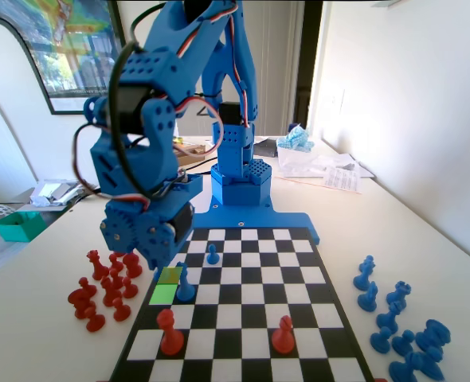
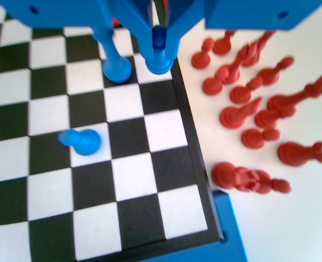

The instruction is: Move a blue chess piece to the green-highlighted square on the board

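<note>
Red pawns [image 1: 170, 333] stood nearest, 6 o'clock on the board [image 1: 243, 350]. Pincer [image 2: 159, 52] clenched on the blue pawn [image 2: 159, 54] over the edge column, near the green square [image 1: 162, 293]. Risk: clipping the taller blue piece [image 2: 116, 65] just beside, toppling it.

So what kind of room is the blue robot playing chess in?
Probably a room in a home or a small office. A framed picture hangs on the white wall, papers lie on the white table, and the board sits there beside loose pieces.
</note>
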